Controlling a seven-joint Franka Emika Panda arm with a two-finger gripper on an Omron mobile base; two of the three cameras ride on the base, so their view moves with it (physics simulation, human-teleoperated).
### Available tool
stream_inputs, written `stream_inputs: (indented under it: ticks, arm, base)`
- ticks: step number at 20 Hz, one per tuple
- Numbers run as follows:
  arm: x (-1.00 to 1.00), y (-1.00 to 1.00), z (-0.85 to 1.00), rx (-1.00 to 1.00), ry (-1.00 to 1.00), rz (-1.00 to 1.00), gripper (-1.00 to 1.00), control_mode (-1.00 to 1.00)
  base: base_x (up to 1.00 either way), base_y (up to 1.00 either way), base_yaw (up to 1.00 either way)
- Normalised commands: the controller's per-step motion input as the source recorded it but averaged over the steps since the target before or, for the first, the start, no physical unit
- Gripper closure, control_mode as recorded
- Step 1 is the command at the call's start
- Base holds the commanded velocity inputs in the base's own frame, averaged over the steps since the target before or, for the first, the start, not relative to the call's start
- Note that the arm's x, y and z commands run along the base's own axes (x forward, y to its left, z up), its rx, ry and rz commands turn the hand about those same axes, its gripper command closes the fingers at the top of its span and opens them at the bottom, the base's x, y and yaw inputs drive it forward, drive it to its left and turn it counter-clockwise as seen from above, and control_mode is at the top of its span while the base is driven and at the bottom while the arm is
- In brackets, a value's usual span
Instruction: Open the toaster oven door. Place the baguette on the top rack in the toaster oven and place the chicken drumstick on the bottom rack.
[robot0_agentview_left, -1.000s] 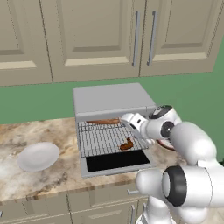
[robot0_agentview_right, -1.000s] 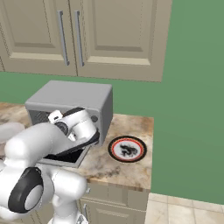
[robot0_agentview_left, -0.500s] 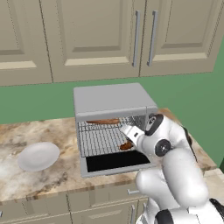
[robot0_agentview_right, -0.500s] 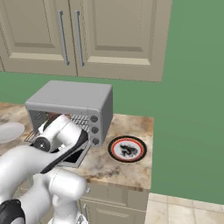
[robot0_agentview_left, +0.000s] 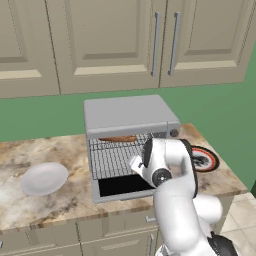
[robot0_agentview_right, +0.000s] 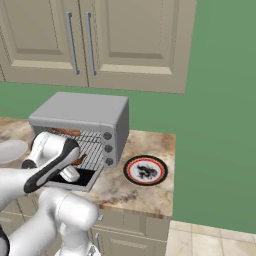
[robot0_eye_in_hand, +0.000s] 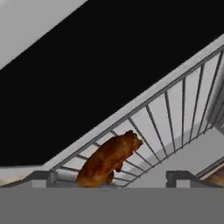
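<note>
Marble counter (robot0_agentview_left: 60, 150) under beige cabinets (robot0_agentview_left: 110, 45), green wall behind. Toaster oven (robot0_agentview_left: 127, 117) sits mid-counter, toaster oven door (robot0_agentview_left: 122, 187) folded down flat. Baguette (robot0_agentview_left: 117, 139) lies on the top rack (robot0_agentview_left: 112, 157), toward the back. Chicken drumstick (robot0_eye_in_hand: 109, 159) rests on the bottom rack (robot0_eye_in_hand: 175, 118). Gripper (robot0_eye_in_hand: 109, 177) is at the oven mouth, fingers spread wide either side of the drumstick, holding nothing. White plate (robot0_agentview_left: 44, 178) left of the oven, red-rimmed plate (robot0_agentview_right: 145, 170) to its right.
</note>
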Motion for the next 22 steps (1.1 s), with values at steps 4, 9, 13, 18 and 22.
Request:
stream_inputs:
  ticks: [4, 9, 13, 18, 22]
  arm:
    - [-0.02, 0.19, 0.0, -0.22, 0.43, 0.0, -1.0, -1.0]
    - [0.0, 0.23, 0.02, -0.16, 0.43, 0.02, -1.0, -1.0]
    - [-0.03, 0.38, 0.05, -0.08, 0.35, 0.09, -1.0, -1.0]
    - [0.02, 0.37, 0.26, -0.05, 0.24, 0.08, -1.0, -1.0]
    - [0.13, 0.32, 0.2, -0.05, 0.22, 0.05, -1.0, -1.0]
  base:
    - [0.0, 0.0, 0.0]
    - [0.0, 0.0, 0.0]
    - [0.0, 0.0, 0.0]
    - [0.0, 0.0, 0.0]
    - [0.0, 0.0, 0.0]
